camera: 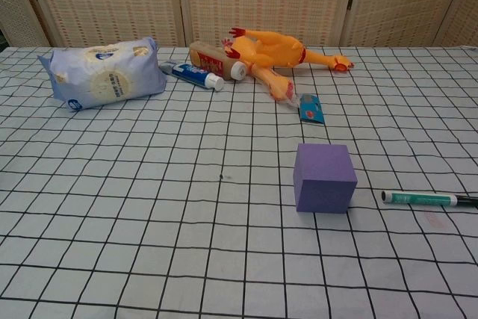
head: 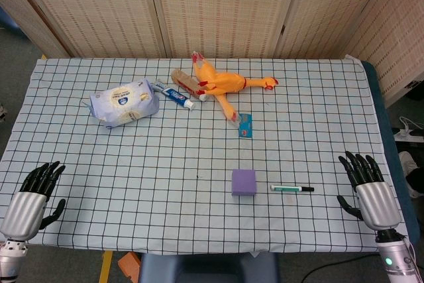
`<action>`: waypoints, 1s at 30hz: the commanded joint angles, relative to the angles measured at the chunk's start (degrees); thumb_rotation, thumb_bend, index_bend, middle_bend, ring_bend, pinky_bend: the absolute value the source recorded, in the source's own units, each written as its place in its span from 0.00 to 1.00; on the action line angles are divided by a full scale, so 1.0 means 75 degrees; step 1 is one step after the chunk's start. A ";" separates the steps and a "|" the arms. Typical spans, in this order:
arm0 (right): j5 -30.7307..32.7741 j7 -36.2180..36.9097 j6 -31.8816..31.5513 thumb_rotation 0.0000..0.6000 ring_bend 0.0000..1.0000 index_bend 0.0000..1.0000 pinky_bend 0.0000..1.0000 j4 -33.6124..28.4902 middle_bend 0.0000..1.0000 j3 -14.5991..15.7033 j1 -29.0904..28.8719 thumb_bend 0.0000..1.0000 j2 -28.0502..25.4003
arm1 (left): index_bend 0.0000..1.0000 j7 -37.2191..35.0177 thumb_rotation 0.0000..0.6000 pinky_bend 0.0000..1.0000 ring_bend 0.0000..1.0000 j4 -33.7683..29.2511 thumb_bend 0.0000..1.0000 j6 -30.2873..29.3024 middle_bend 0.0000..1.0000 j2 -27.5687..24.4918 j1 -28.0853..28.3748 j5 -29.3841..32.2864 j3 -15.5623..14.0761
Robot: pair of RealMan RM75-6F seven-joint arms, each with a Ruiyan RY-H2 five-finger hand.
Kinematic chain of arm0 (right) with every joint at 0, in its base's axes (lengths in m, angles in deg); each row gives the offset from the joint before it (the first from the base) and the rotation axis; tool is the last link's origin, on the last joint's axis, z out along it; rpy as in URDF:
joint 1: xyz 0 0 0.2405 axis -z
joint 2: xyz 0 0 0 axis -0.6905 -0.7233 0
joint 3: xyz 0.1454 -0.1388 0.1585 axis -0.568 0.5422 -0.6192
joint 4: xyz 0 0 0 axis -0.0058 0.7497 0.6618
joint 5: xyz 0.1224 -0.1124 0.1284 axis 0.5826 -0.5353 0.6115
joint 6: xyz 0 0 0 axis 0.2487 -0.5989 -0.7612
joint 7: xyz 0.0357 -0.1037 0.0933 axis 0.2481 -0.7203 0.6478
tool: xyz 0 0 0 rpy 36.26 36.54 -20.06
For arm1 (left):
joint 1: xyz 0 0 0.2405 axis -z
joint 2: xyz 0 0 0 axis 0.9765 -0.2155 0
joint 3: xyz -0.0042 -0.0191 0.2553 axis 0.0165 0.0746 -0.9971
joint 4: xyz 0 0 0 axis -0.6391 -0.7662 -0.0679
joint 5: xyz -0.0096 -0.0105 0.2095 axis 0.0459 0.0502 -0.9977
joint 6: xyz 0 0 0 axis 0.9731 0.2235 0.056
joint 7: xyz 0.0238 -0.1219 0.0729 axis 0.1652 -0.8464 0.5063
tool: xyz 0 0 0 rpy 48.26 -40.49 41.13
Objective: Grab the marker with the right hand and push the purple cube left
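A purple cube [head: 243, 182] [camera: 324, 178] sits on the checked tablecloth near the front middle. Just right of it lies a green-and-white marker [head: 291, 189] [camera: 423, 199] with a black cap, lengthwise left to right. My right hand [head: 368, 183] hovers above the table's front right, fingers spread and empty, a short way right of the marker. My left hand [head: 34, 193] is held above the front left, also open and empty. Neither hand shows in the chest view.
At the back lie a blue-white packet of wipes [head: 124, 102], a toothpaste tube [head: 173, 95], a brown bottle [head: 186, 81], a yellow rubber chicken [head: 225, 84] and a small teal sachet [head: 246, 126].
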 commanded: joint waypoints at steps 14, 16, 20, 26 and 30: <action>0.0956 -0.1889 0.1710 1.00 0.00 0.24 0.06 -0.0630 0.19 -0.0250 -0.0835 0.17 0.0696 | 0.00 -0.0249 1.00 0.10 0.00 -0.0114 0.44 0.0651 0.00 -0.0065 0.0338 0.0089 -0.0013; 0.1209 -0.2439 0.2017 1.00 0.02 0.31 0.08 -0.0708 0.23 -0.0305 -0.1022 0.17 0.0957 | 0.00 -0.0290 1.00 0.10 0.00 -0.0110 0.44 0.0696 0.00 -0.0092 0.0362 0.0070 -0.0038; 0.1468 -0.3002 0.2214 1.00 0.06 0.39 0.10 -0.0681 0.28 -0.0350 -0.1163 0.17 0.1259 | 0.00 -0.0383 1.00 0.10 0.00 -0.0127 0.44 0.0737 0.00 -0.0137 0.0386 0.0040 -0.0072; 0.2171 -0.3967 0.2644 1.00 0.09 0.44 0.12 -0.0263 0.31 -0.0430 -0.1464 0.18 0.2200 | 0.00 -0.0908 1.00 0.10 0.00 -0.0140 0.44 0.0677 0.00 -0.0341 0.0372 0.0001 -0.0120; 0.2535 -0.4471 0.2725 1.00 0.10 0.46 0.12 0.0029 0.32 -0.0518 -0.1654 0.19 0.2672 | 0.00 -0.1144 1.00 0.10 0.00 -0.0100 0.44 0.0663 0.00 -0.0416 0.0389 -0.0068 -0.0161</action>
